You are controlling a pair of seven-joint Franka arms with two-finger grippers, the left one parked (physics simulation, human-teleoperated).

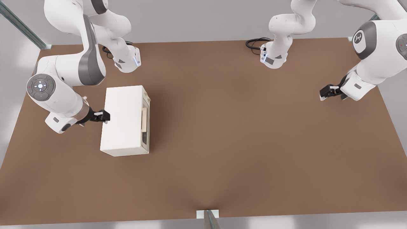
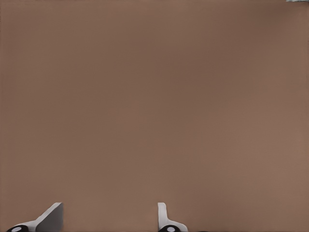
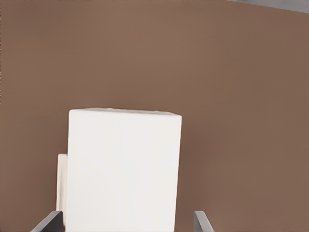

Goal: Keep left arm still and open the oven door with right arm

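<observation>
Right arm's gripper (image 1: 106, 116) at the oven's (image 1: 124, 121) back edge, fingers spread wide and empty, oven door (image 1: 145, 122) (tan handle (image 1: 144, 119)) facing the front view's right, on the brown table (image 1: 238, 127).

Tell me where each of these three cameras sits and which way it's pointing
Front view: high above, looking down on the brown table, the oven, both arms, and the gripper beside the oven's side away from the oven door.
Right wrist view: rides the working arm, faces the oven; open fingertips show.
Left wrist view: faces bare table; fingertips show.
Shared: front and right wrist both show the oven.
</observation>
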